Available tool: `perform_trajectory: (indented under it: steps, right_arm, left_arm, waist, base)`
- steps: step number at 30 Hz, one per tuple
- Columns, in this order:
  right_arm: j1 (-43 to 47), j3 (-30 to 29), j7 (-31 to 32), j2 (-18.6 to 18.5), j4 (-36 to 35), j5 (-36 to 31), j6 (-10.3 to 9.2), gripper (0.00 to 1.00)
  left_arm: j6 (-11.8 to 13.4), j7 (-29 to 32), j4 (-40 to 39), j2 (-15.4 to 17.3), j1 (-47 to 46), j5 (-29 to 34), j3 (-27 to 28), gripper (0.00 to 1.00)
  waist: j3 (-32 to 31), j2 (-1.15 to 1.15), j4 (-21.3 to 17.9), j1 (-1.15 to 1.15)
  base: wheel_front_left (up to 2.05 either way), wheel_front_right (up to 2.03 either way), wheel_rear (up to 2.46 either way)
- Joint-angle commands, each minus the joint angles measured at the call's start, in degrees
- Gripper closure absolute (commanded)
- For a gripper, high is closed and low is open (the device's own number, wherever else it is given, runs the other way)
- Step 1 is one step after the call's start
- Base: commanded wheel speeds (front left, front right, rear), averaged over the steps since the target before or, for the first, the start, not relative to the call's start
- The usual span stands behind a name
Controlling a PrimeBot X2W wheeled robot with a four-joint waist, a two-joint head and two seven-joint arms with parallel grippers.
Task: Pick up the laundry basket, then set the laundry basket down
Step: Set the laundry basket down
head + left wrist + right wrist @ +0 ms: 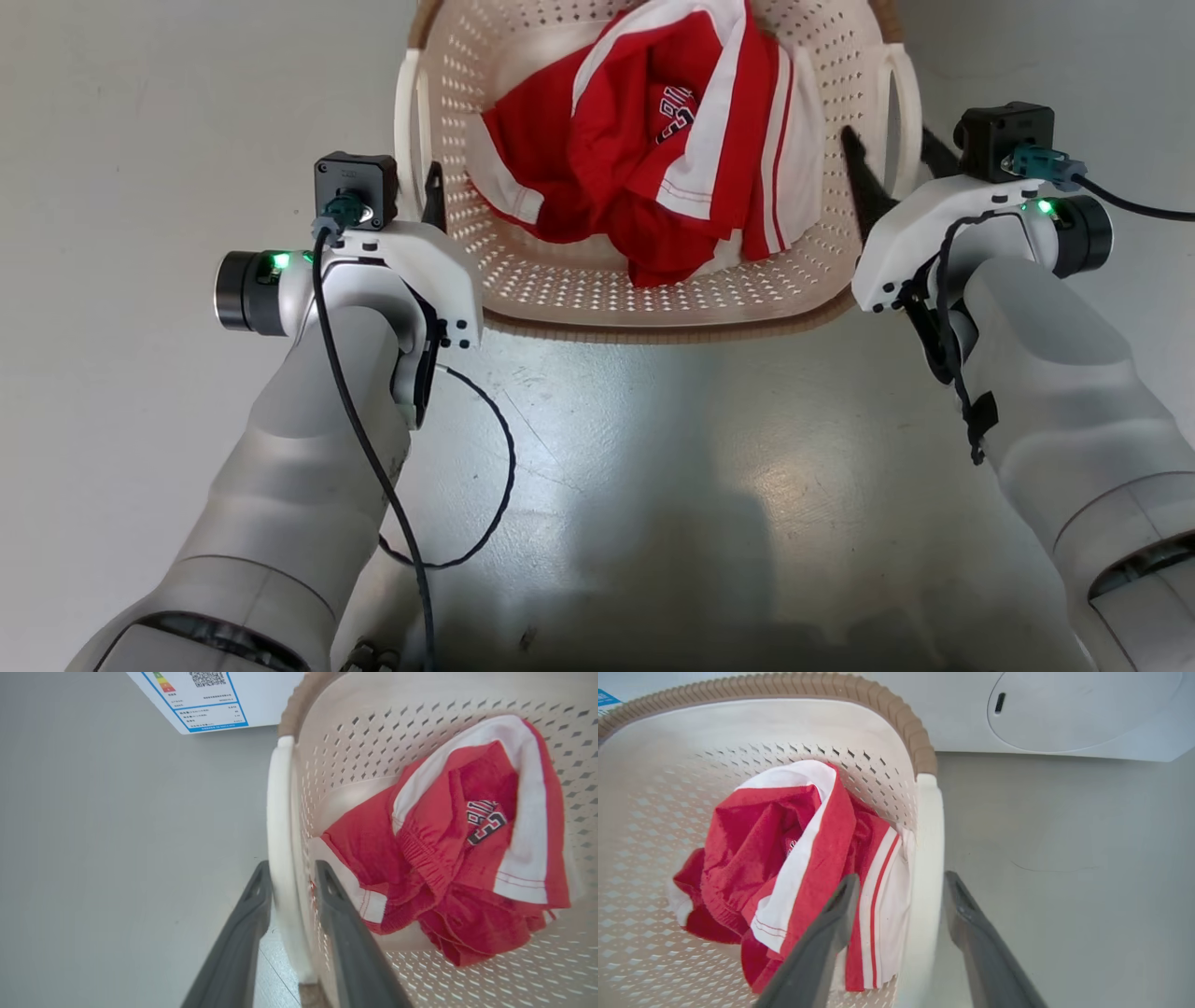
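Straddling left handle: left gripper [290, 868], long dark grey fingers one on each side of the white left handle [280, 826]. Jaws parted, not clamped. Outer finger is close against the handle, with a narrow gap at the inner one.
Right side: right gripper [902, 879], fingers spread wide either side of the white right handle [928, 858]. Jaws open, neither finger pressing it.
Task item: laundry basket [653, 299], cream-white perforated plastic, rounded-rectangular, with a brown woven-look rim [653, 331]. It sits between the two grippers; floor contact cannot be told.
Contents: crumpled red and white sports garment [644, 159] with dark lettering, lying inside the basket.
Ground: pale grey glossy floor [653, 448].
Background: white washing machine [1064, 714] with a round door, beyond the basket.
Marking: blue-edged printed label [205, 700] with a QR code, on a white panel.
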Motion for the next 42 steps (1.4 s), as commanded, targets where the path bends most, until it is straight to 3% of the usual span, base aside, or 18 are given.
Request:
perform_trajectory:
  steps: [1,2,3,4,19,27,42]
  right_arm:
    - [1.70,0.27,-0.78,1.80,-1.03,-0.59,0.41,0.00]
    - [1.70,0.00,-0.78,1.80,-1.09,-0.87,0.41,0.00]
    - [1.74,-0.28,-0.78,1.81,-1.16,-1.14,0.41,0.00]
    - [1.84,-0.56,-0.78,1.81,-1.26,-1.35,0.41,0.00]
    - [6.95,-4.08,-0.78,1.81,-4.26,-2.88,0.41,0.00]
    - [14.11,-8.62,-0.78,1.81,-15.59,-5.94,0.41,0.00]
    - [34.29,-13.05,-0.79,1.81,-36.77,-4.74,0.41,0.00]
  left_arm:
    - [0.41,-0.36,-0.40,1.54,0.20,0.63,1.20,0.51]
    - [0.42,-0.36,-0.35,1.51,0.30,0.71,1.38,0.34]
    - [0.53,-0.36,-0.30,1.48,0.45,0.78,1.61,0.05]
    - [0.59,-0.36,-0.23,1.46,0.62,0.86,1.81,0.00]
    - [-0.06,-0.36,-4.67,2.76,6.11,3.72,5.35,0.00]
    - [-0.72,-0.36,-12.48,3.69,12.85,6.37,8.65,0.00]
    - [-1.07,-0.36,-33.23,3.58,34.11,12.07,16.12,0.00]
  waist:
    - [-0.15,0.00,-0.06,0.00]
    - [-0.29,0.00,-0.09,0.00]
    - [-0.47,0.00,-0.11,0.00]
    - [-0.72,0.00,-0.14,0.00]
    - [-8.85,0.00,-1.71,0.00]
    - [-16.83,0.00,-2.55,0.00]
    - [-34.76,0.00,-4.54,0.00]
  base:
    - [0.00,0.00,0.00]
    - [0.00,0.00,0.00]
    - [0.00,0.00,0.00]
    - [0.00,0.00,0.00]
    - [0.00,0.00,0.00]
    - [0.00,0.00,0.00]
    - [0.00,0.00,0.00]
